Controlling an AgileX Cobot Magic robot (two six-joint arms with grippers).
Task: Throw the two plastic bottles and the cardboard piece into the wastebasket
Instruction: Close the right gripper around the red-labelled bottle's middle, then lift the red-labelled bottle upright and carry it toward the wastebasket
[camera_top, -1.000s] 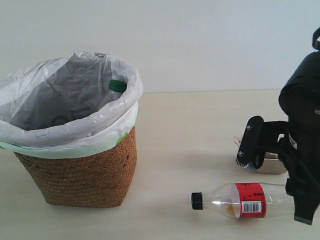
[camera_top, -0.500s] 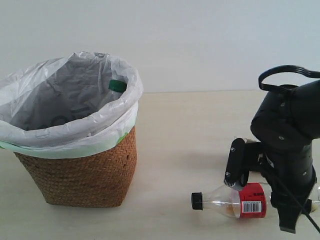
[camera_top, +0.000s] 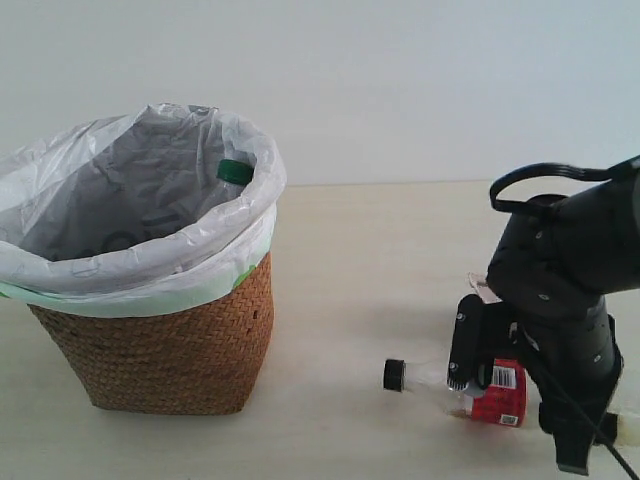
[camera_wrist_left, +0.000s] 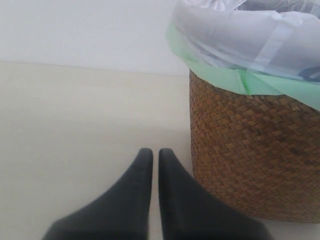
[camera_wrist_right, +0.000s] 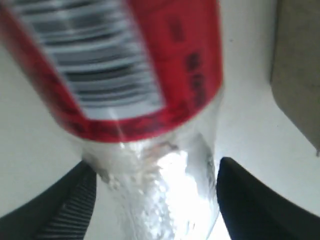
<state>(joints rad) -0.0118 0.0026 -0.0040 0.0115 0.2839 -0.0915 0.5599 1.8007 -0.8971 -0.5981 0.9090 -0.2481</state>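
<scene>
Two sets of fingers inspected.

Right fingers (camera_wrist_right: 260, 210): spread wide and set astride the black-capped bottle (camera_wrist_right: 150, 100), one finger on each side of its clear body next to the red barcode label (camera_wrist_right: 115, 60). Both fingers lie close against the bottle wall; whether they press on it cannot be told. In the exterior view this bottle lies on its side on the bench (camera_top: 380, 260), its black cap (camera_top: 394, 375) pointing out from the fingers toward the wastebasket (camera_top: 170, 350), its labelled part partly covered by the right arm (camera_top: 560, 270).

Cardboard piece (camera_wrist_right: 297, 65): a beige-grey edge shows just beyond the right fingers, beside the bottle and apart from it. Most of it lies out of frame.

Left fingers (camera_wrist_left: 130, 200): drawn together to a narrow slit, nothing between them, over the bench. The wastebasket stands near these fingers, ahead and off to one side, its wicker wall not touching them.

Green-capped bottle (camera_top: 235, 171): inside the wastebasket, well apart from both sets of fingers. Only its cap and a little of its neck show against the white plastic liner (camera_top: 150, 265) folded over the rim. The wastebasket stands upright on the bench, well clear of the right fingers.
</scene>
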